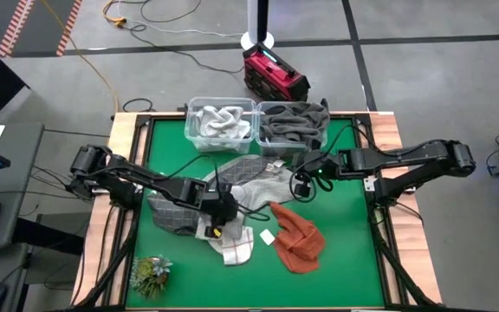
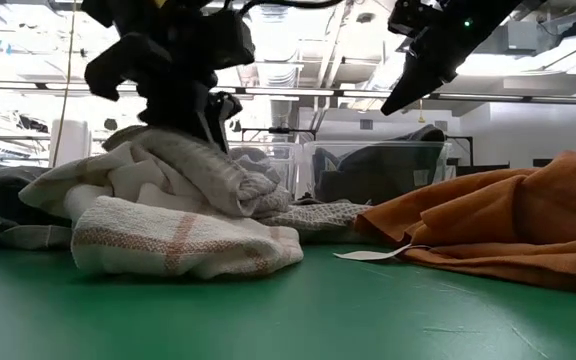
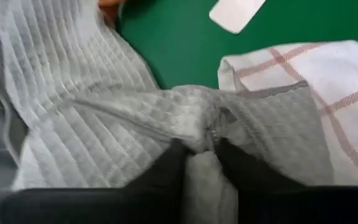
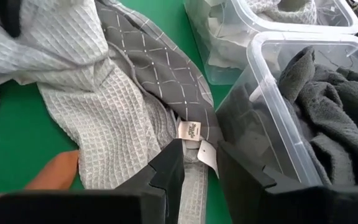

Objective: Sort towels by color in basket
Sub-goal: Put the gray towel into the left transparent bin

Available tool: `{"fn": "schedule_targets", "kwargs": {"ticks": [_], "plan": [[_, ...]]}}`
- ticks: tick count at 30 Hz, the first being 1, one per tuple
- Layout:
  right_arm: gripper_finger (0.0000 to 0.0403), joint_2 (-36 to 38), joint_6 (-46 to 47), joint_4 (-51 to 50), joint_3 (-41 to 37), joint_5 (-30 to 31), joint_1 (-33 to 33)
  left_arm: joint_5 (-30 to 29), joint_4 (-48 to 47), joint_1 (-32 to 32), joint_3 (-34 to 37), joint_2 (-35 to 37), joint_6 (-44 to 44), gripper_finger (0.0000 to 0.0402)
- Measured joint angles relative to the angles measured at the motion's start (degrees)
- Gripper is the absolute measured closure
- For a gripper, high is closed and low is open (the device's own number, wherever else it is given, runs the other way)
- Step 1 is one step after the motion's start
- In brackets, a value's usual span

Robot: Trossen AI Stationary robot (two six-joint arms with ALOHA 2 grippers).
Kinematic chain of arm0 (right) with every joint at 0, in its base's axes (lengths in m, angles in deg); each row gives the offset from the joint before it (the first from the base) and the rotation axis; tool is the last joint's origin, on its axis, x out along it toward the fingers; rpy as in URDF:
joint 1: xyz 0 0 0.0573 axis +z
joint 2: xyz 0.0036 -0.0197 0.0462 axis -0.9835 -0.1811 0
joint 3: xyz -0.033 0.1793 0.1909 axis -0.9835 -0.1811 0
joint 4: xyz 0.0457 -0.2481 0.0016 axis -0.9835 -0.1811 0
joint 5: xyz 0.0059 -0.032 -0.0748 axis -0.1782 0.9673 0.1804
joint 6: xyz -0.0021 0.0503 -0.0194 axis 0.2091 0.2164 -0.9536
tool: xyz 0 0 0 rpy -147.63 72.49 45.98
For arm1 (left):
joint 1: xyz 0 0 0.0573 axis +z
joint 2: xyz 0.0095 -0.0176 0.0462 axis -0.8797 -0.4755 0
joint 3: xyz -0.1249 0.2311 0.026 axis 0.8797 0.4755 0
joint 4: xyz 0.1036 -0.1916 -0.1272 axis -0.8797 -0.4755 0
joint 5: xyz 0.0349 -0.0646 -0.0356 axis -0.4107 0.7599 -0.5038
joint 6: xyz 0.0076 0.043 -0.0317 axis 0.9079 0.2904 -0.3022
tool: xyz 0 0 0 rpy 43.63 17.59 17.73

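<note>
Loose towels lie heaped mid-table: a light grey waffle towel (image 1: pixel 258 184), a dark grey checked one (image 1: pixel 170 214), a white one with red checks (image 1: pixel 236 249) and a rust orange one (image 1: pixel 298 236) on the right. My left gripper (image 1: pixel 219 211) is down in the heap, shut on the waffle towel (image 3: pixel 104 124). My right gripper (image 1: pixel 304 173) hangs open above the table (image 2: pixel 403 90), beside the dark towels' bin. Below its fingers (image 4: pixel 201 158) lies a towel edge with labels (image 4: pixel 189 130), untouched. My left gripper pinches a bunched fold of the light grey waffle towel (image 3: pixel 201 134) between its two fingers (image 3: pixel 169 165), coming from above and pointing down. The cloth is gathered up into a peak at the fingers (image 2: pixel 193 150). The rest of the towel lies spread on the heap and table.
Two clear bins stand at the far edge: one with white towels (image 1: pixel 221 121), one with dark grey towels (image 1: pixel 293 126). A small green plant (image 1: pixel 150 275) sits at the near left corner. A white tag (image 1: pixel 267 236) lies on the green mat. Bare mat shows near and right.
</note>
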Motion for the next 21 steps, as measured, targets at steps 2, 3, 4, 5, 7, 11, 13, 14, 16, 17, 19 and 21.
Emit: {"fn": "schedule_targets", "kwargs": {"ticks": [2,3,4,5,7,11,13,14,16,17,19,21], "plan": [[0.0275,0.0,0.0,-0.23,0.0,0.0,0.0,0.0,-0.94,0.47,-0.98,0.87,0.82,0.0371],[0.0275,0.0,0.0,-0.21,0.0,0.0,0.0,-0.06,-1.39,0.81,-1.57,1.56,0.94,0.0382],[0.0275,0.0,0.0,-0.21,0.0,0.0,0.0,-0.41,-1.64,1.15,-2.17,2.59,1.02,0.0383],[0.0275,0.0,0.0,-0.18,0.0,0.0,0.0,-1.3,-1.8,1.52,-2.71,3.65,1.29,0.0384],[0.0275,0.0,0.02,-0.16,0.0,0.0,0.04,-4.7,-1.95,2.13,-3.32,6.22,2.33,0.0384],[0.0275,0.02,0.04,0.08,0.0,0.02,0.43,-16.75,-1.27,3.87,-3.35,12.68,7.1,0.0385],[0.0275,0.02,0.04,0.36,0.0,0.01,0.59,-24.0,0.5,5.13,-3.35,15.96,10.96,0.0386],[0.0275,0.02,0.04,0.48,0.0,0.0,0.6,-27.08,2.0,5.92,-3.35,17.51,13.46,0.0386],[0.0275,0.02,0.04,1.04,0.0,0.0,0.59,-30.63,6.17,8.15,-3.35,20.38,19.14,0.0387],[0.0275,0.02,0.01,1.42,0.0,0.01,0.57,-31.47,8.32,9.57,-3.37,21.51,22.06,0.0387],[0.0275,0.02,-0.25,2.2,0.0,0.02,0.55,-31.64,13.22,13.3,-3.39,23.37,27.24,0.0387],[0.0275,0.02,-0.43,2.68,0.0,0.04,0.55,-31.42,17.25,17.75,-3.39,24.53,30.74,0.0387]]}}
